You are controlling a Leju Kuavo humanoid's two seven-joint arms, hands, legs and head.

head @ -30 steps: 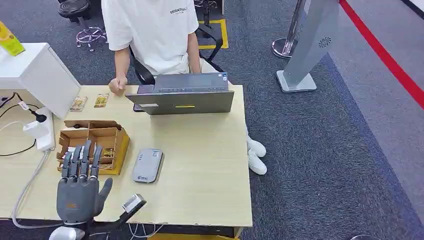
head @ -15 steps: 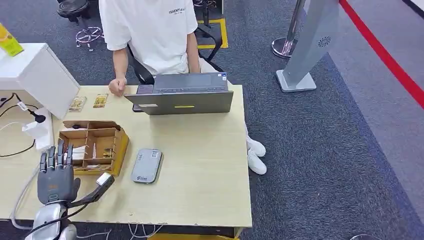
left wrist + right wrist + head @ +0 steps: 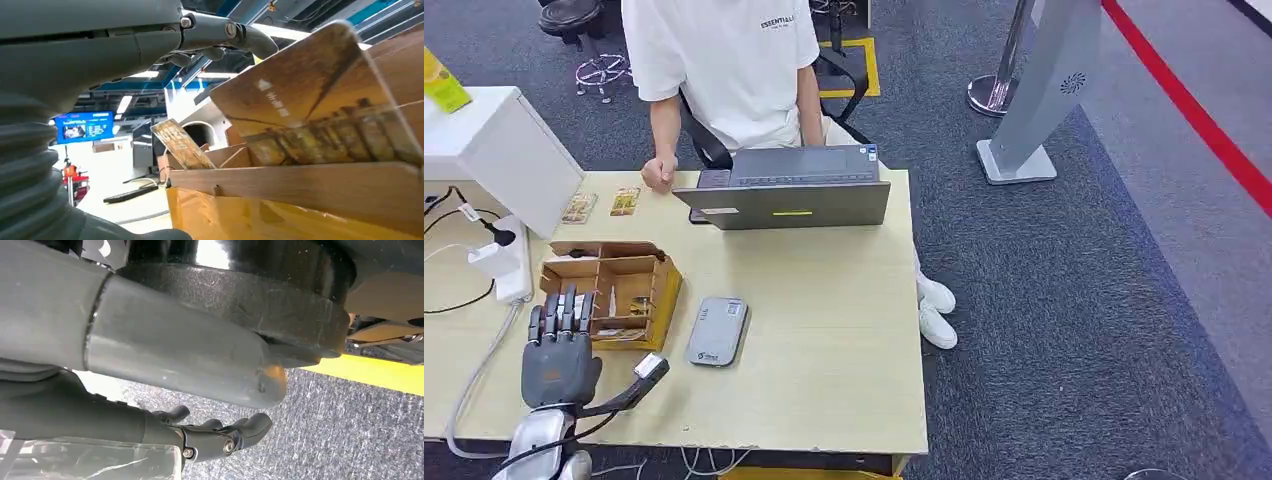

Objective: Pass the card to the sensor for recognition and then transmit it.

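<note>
**Over the box, no card in hand yet**

At the table's left end, your left hand (image 3: 559,352) hovers, fingers straight and apart, holding nothing. Gold printed cards (image 3: 320,107) stand upright in the cardboard divider box (image 3: 662,290) just ahead of its fingertips. Rightward lies the grey flat card sensor (image 3: 718,330). Your right hand (image 3: 220,432) hangs by the floor, fingers nearly straight, so left is nearer.

Even, bright overhead light with soft shadows; both wrist views blur up close, with glare on ceiling lamps.

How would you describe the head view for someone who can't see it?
The left robot hand hovers, fingers spread, over a cardboard box of cards on a wooden desk. A grey sensor lies beside the box, and a person sits opposite behind a laptop.
</note>
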